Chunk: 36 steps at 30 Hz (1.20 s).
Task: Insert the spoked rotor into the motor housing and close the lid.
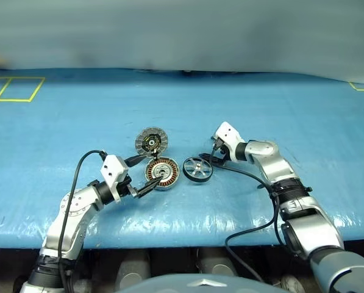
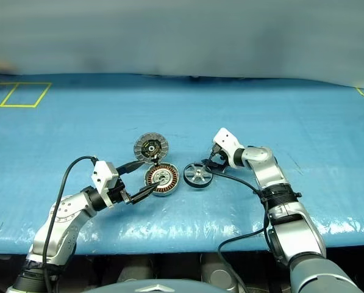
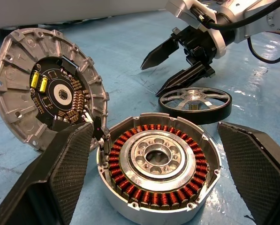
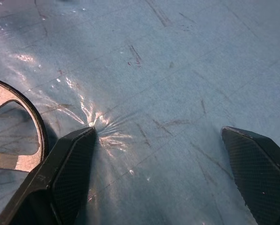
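Left eye view | blue wrinkled table cover [image 1: 279, 110] | yellow tape lines [image 1: 14, 88]

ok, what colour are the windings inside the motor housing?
Copper-orange, ringing a silver centre in the motor housing. Clearest in the left wrist view.

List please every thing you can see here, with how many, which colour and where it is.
motor housing: 1, grey with copper windings, on the sheet, centre, open.
lid: 1, silver-grey, dark inner face, standing open behind the housing.
spoked rotor: 1, dark rim, silver spokes, flat, right of the housing.
blue sheet: 1, covers the table.
yellow tape lines: far left corner.
left gripper: black, open, at the housing.
right gripper: black, open, beside the rotor.
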### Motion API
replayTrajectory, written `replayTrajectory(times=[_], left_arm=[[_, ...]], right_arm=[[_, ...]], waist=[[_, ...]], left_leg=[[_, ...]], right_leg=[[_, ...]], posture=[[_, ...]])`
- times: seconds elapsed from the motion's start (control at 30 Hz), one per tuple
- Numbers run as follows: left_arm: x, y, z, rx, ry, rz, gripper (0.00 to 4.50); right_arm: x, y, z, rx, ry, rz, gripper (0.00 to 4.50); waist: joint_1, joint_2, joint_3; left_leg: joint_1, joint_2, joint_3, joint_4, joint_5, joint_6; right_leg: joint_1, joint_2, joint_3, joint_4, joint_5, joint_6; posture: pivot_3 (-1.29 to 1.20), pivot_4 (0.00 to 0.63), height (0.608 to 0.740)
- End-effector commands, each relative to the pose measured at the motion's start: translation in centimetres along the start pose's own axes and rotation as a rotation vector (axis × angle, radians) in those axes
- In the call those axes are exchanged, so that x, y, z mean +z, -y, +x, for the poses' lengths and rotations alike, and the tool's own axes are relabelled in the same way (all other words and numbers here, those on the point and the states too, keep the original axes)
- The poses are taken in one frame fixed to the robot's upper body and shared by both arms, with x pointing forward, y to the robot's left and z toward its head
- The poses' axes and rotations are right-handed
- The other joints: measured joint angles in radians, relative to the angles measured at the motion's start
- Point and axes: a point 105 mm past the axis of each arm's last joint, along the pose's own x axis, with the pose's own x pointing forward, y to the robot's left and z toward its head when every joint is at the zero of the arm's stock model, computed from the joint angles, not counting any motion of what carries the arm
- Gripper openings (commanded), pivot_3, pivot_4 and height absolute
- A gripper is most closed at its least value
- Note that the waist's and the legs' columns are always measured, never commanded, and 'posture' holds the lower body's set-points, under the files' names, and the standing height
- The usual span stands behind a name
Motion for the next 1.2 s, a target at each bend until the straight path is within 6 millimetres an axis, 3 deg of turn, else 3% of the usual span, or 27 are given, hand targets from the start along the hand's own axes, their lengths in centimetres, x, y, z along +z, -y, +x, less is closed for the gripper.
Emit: replayTrajectory(times=[0.03, 0.17, 0.47, 1.2], left_arm=[[1.0, -0.1, -0.2, 0.0, 0.021, 0.036, 4.47], [1.0, -0.1, -0.3, 0.006, 0.022, 0.035, 4.47], [0.7, -0.1, -1.1, 0.043, 0.021, 0.028, 4.47], [-0.5, 1.4, -3.2, 0.175, 0.02, -0.024, 4.47]], right_arm=[[1.1, -0.4, 0.5, 0.003, 0.063, 0.018, 4.5], [3.2, -0.4, 1.0, -0.006, 0.189, 0.026, 4.5], [5.8, -1.2, 2.5, 0.01, 0.331, 0.003, 4.5], [6.3, -5.2, 5.7, 0.205, 0.346, 0.02, 4.5]], waist=[[-0.002, 0.0, 0.0], [-0.002, 0.0, 0.001], [0.0, 0.001, 0.002], [-0.001, 0.001, 0.002]], left_leg=[[0.0, 0.0, 0.0, 0.0, 0.0, 0.0], [-0.002, 0.0, 0.0, 0.0, 0.0, 0.0], [-0.005, 0.0, -0.001, -0.002, 0.0, 0.0], [-0.006, 0.0, 0.0, -0.003, 0.0, 0.0]], right_leg=[[0.0, 0.0, 0.0, 0.0, 0.0, 0.0], [-0.002, 0.0, 0.0, 0.0, 0.001, 0.001], [-0.003, 0.0, 0.0, -0.003, 0.002, 0.003], [-0.003, -0.001, 0.0, -0.007, 0.003, 0.003]], posture=[[0.0, 0.15, 0.74], [0.0, 0.15, 0.74], [0.0, 0.15, 0.74], [0.0, 0.15, 0.74]])
